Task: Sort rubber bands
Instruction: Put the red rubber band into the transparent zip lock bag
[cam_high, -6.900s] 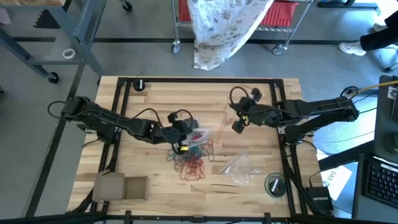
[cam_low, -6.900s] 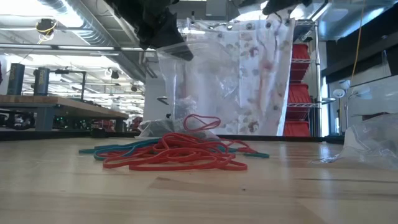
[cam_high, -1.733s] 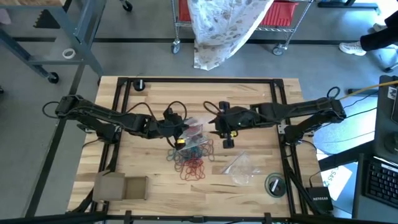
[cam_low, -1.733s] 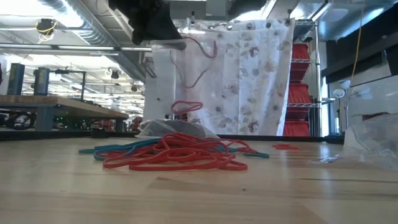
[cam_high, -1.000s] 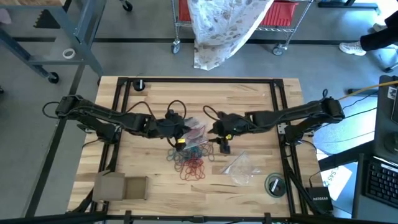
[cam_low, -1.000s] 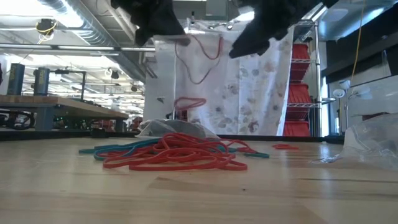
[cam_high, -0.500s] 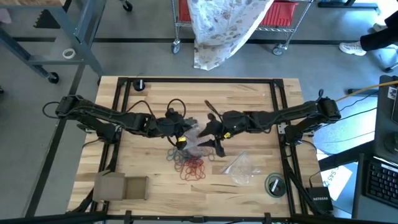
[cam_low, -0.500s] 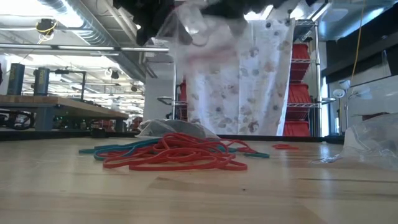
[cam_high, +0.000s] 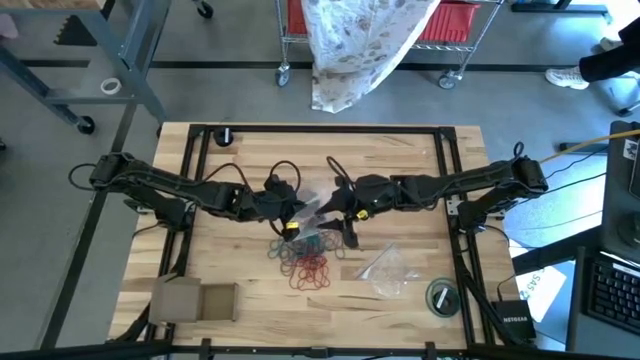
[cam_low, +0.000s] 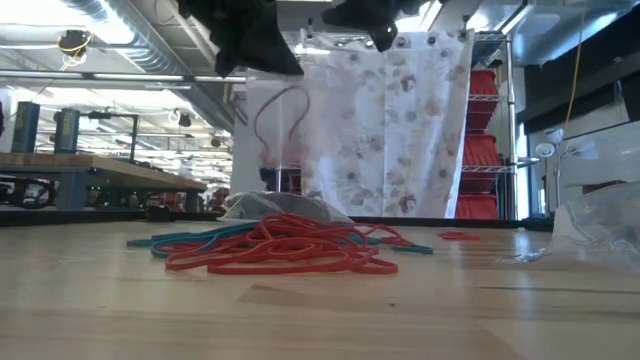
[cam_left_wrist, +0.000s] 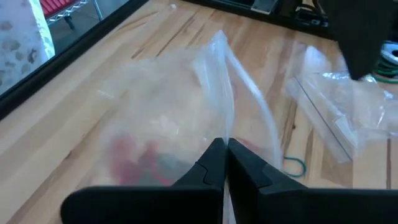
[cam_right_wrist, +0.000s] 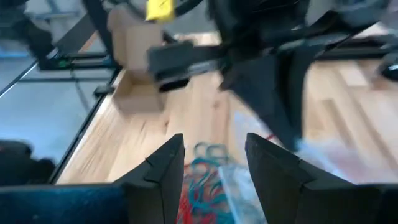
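The left gripper (cam_left_wrist: 225, 152) is clamped on the rim of a clear plastic bag (cam_left_wrist: 168, 118) at the high view's centre. The right gripper (cam_high: 345, 215), jaws spread and empty, sits just right of it. The tangled red and teal rubber bands (cam_high: 308, 258) lie directly below both, about equally near.

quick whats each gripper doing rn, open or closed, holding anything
Left gripper: shut on the edge of a clear plastic bag, held above the table.
Right gripper: open, holding nothing, close by the bag.

Left gripper (cam_left_wrist: 225, 163) jaws pinched on a clear bag (cam_left_wrist: 180, 106) (red rubber bands (cam_left_wrist: 134, 155) inside)
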